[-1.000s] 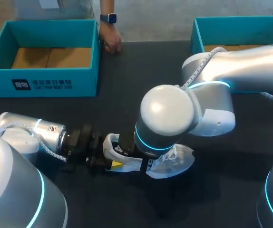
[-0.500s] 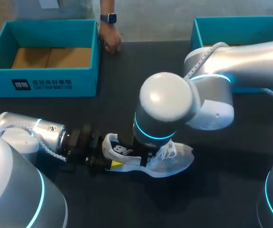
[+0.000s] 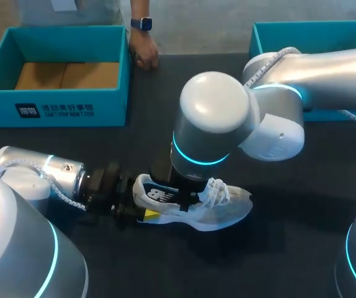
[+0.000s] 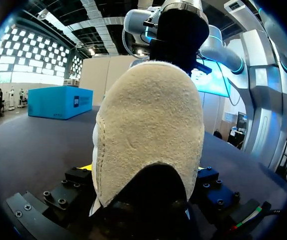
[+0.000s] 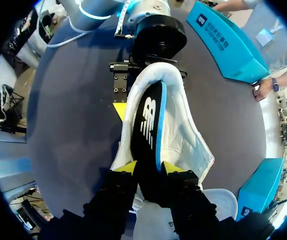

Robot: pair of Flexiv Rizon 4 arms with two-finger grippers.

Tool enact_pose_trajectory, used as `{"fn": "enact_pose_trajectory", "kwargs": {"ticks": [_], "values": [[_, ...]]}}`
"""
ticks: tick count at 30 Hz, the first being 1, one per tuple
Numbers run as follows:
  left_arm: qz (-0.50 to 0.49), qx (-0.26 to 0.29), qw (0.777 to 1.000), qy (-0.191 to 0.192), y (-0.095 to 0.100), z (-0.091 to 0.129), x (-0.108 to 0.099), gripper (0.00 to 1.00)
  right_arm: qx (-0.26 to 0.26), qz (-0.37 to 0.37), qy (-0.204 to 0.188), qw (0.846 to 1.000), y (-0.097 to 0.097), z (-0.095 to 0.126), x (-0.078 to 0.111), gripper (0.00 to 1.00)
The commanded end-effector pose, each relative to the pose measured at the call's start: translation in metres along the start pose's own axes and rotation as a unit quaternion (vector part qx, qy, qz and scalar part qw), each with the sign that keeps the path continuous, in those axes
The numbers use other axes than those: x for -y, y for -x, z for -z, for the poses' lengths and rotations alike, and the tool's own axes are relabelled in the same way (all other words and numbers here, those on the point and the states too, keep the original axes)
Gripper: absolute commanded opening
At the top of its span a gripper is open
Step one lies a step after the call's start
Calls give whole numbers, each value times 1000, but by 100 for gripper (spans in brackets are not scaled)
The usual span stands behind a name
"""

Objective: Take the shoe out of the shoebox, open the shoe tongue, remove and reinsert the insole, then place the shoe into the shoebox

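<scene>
So the white mesh sneaker [image 3: 227, 214] is out on the black table [image 3: 165, 99], lying in the lower middle of the head view, toe pointing right and heel pointing left. The left gripper [image 3: 139, 205] comes in from the lower left and is clamped on the heel, a finger on each side. In its own wrist cam the beige heel back fills pretty much everything ahead of the fingers.

The right arm drops in from the upper right, straight over the shoe opening. The right gripper [image 5: 148, 167] is pinching a black insole with a blue edge [image 5: 146, 120], yellow tips on either side. The insole lies logo side up inside the shoe, running toward the heel. The white laces [image 3: 215, 191] are bunched loose over the front.

A teal cardboard shoebox [image 3: 66, 108] sits upper left and a second teal shoebox [image 3: 257, 43] upper right, both well apart from the sneaker. A person's hand [image 3: 144, 57] rests on the table's far edge, just beside the upper-left box.
</scene>
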State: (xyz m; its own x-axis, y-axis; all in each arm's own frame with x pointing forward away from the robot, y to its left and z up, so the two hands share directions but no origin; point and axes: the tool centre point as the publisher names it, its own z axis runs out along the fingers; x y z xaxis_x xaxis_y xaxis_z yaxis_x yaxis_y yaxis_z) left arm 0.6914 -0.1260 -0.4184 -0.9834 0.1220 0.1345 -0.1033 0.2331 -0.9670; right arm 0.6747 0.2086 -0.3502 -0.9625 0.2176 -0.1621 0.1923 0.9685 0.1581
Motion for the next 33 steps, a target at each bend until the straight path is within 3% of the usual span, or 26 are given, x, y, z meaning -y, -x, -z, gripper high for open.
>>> {"fn": "enact_pose_trajectory", "kwargs": {"ticks": [1, 18, 33], "values": [[1, 0, 1000, 0, 2, 0, -3, 0, -6, -1, 15, 1000, 3, -5, 8, 29], [1, 0, 1000, 0, 2, 0, -3, 0, -24, 9, 14, 1000, 16, 4, -7, 37], [1, 0, 1000, 0, 2, 0, -3, 0, -59, 24, 15, 998, 22, 24, -25, 35]]}}
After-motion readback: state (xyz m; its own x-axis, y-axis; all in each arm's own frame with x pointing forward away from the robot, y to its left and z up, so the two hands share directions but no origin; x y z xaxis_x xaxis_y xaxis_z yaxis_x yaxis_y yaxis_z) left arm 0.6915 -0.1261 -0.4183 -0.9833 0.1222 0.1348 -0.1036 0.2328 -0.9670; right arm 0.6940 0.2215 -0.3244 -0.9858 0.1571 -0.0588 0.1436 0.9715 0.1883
